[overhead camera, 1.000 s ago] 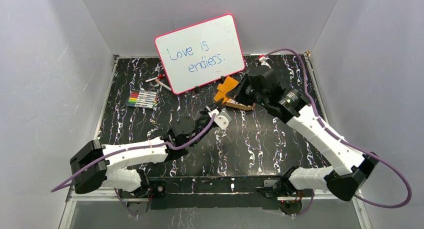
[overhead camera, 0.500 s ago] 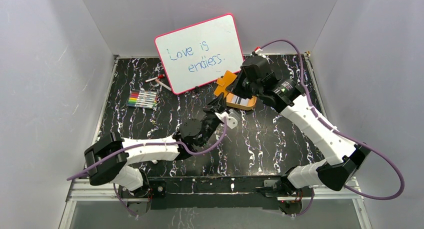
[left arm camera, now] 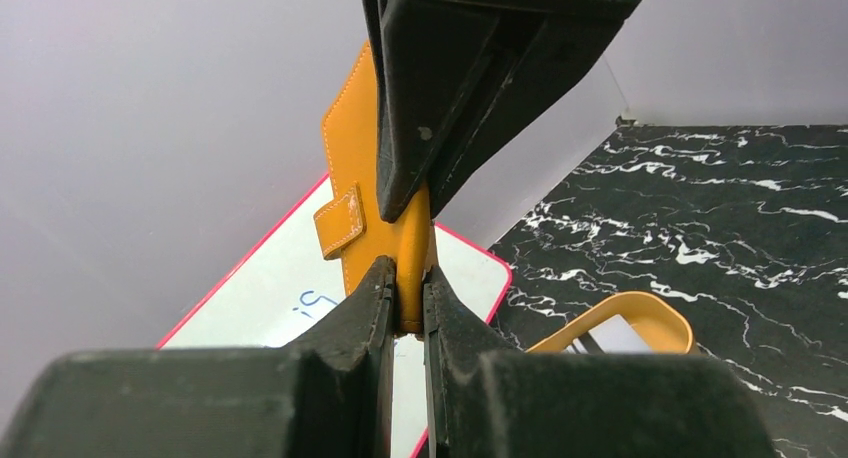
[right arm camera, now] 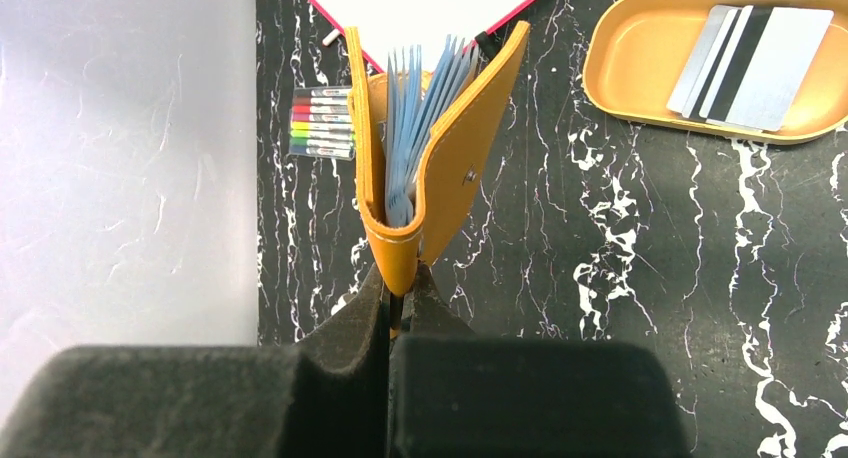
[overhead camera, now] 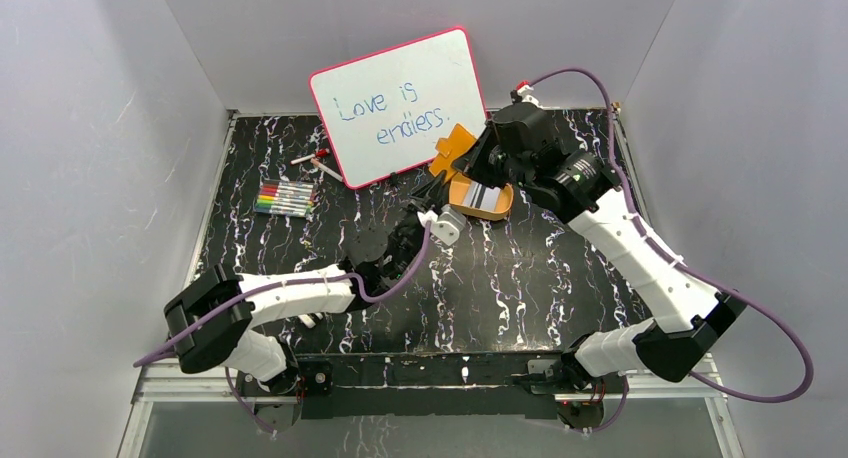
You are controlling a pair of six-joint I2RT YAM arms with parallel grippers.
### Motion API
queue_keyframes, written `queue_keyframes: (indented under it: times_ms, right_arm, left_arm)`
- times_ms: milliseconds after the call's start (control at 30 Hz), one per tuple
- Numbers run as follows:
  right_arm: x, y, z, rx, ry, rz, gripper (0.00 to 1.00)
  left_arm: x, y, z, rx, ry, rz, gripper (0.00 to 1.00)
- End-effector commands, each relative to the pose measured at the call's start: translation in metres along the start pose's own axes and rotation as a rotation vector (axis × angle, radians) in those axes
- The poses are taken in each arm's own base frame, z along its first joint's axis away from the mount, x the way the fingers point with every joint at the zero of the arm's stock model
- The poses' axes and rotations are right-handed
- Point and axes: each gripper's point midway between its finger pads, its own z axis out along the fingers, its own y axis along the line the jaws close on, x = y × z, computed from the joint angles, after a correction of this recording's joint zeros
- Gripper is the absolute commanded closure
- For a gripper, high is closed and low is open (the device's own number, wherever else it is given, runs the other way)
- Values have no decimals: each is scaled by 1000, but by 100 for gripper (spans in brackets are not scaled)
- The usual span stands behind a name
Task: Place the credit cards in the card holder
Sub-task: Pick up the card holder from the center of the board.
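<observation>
Holding the card holder (overhead camera: 453, 146) up off the worktop (overhead camera: 520, 278), I see from overhead that my left pincer (overhead camera: 436, 185) and right pincer (overhead camera: 480, 161) meet on it, in front of the whiteboard (overhead camera: 400, 98). The credit cards (overhead camera: 484, 197) lie in the tray (overhead camera: 505, 208) just beside it; I judge none are loaded yet.

From my left wrist, the left pincer (left arm camera: 408, 283) is pinching the holder's (left arm camera: 350, 158) lower edge, with the right pincer clamped on from above, which I take as a two-sided brace to steady it.

From my right wrist, the right pincer (right arm camera: 400, 283) nips the spine, so the covers fan away from it and the clear sleeves (right arm camera: 420, 108) stand exposed, ready for a card. The cards (right arm camera: 760, 68) sit in the tray (right arm camera: 600, 73), well apart from the holder.
</observation>
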Motion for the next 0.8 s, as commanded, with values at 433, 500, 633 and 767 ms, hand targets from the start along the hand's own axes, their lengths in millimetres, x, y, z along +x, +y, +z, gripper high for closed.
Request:
queue_keyframes:
  times_ms: [433,500,633,767]
  right_arm:
    - [-10,20,-75,-208,-62,26,100]
    - [-11,22,-73,-207,-62,26,100]
    - [14,150,-178,-1089,96,-336,0]
    - [15,147,-189,-1122,62,-352,0]
  left_arm:
    - [87,61,-8,-187,360,-124,100]
    - [84,65,-4,-186,359,-158,100]
    - [83,75,-1,-200,360,-170,100]
    - [83,95,2,-240,360,-231,100]
